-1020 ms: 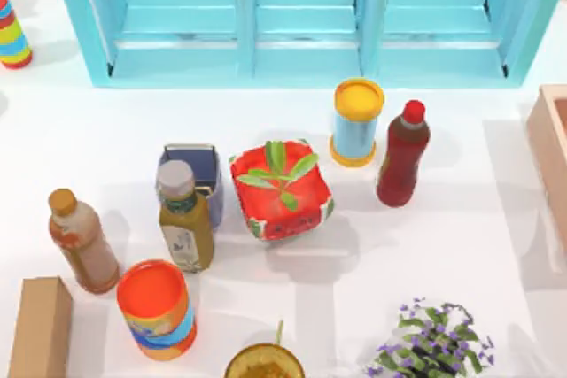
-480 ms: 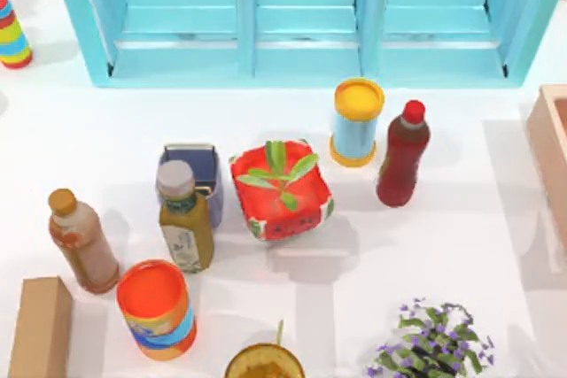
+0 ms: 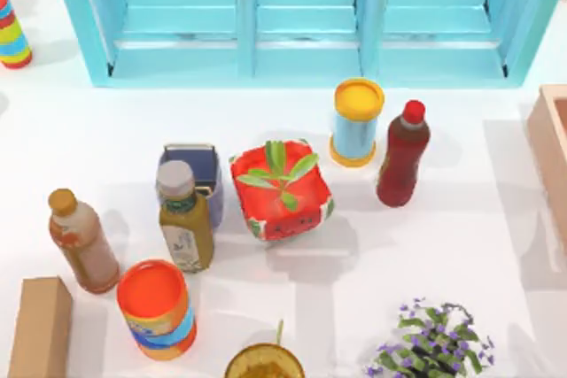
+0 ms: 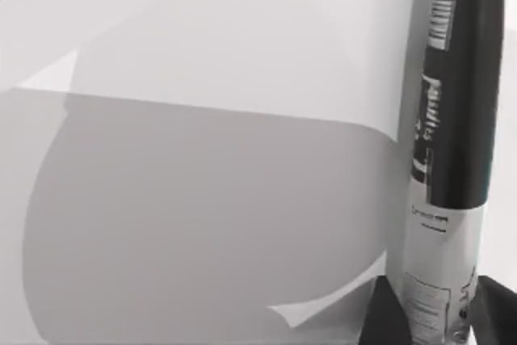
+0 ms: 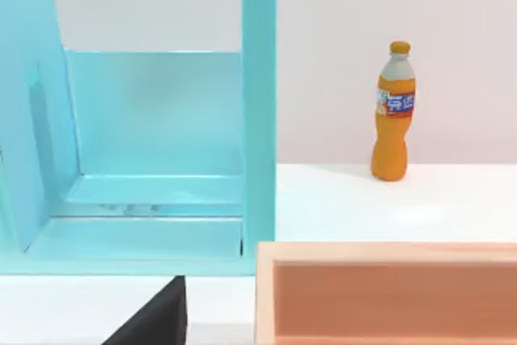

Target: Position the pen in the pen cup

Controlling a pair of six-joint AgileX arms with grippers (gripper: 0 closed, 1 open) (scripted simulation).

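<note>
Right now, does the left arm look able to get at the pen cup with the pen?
Probably yes, from above. The pen cup's mouth faces up and is uncovered, though the green bottle and the red planter crowd its sides. The left gripper holds the pen.

white table (image 3: pixel 461 245) — bottles, cans, planters.

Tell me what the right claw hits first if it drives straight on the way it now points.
Most likely the near wall of the peach-coloured open box, right ahead of it; the turquoise shelf unit stands farther back. Depth is uncertain.
</note>
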